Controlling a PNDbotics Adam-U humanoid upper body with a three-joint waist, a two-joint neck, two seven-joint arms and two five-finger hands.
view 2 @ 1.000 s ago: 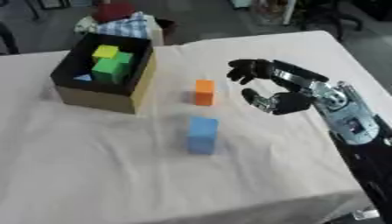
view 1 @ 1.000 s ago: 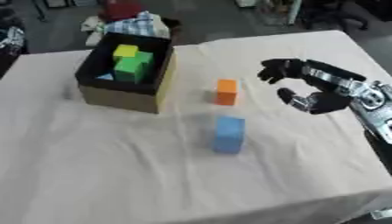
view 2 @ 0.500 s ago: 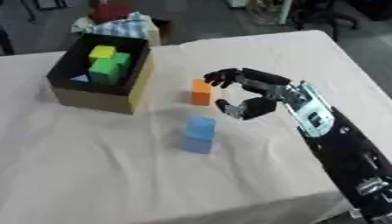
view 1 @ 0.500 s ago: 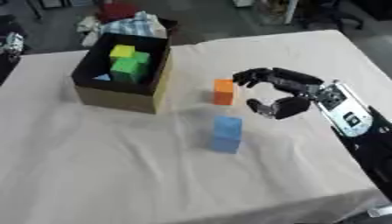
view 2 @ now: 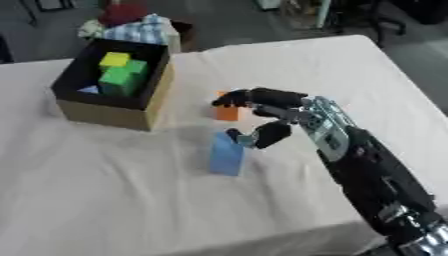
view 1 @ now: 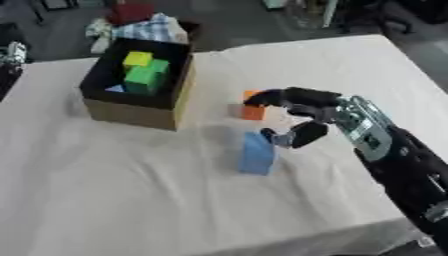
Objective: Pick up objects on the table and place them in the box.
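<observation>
right hand (view 1: 302,112): spread, fingers arched over the orange block (view 1: 252,111), thumb down by the blue block (view 1: 256,153); not closed on either
blocks: both sat on the cloth (view 1: 131,185) right of the box (view 1: 138,112)
box: green and yellow blocks inside
left eye view: something at the left edge, couldn't tell what

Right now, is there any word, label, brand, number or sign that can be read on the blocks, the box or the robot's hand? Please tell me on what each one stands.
None: no readable text shows in either view.
Orange block: plain faces.
Blue block: plain faces.
Box: plain cardboard wall, no print visible.
Right hand: no marking can be made out.
</observation>
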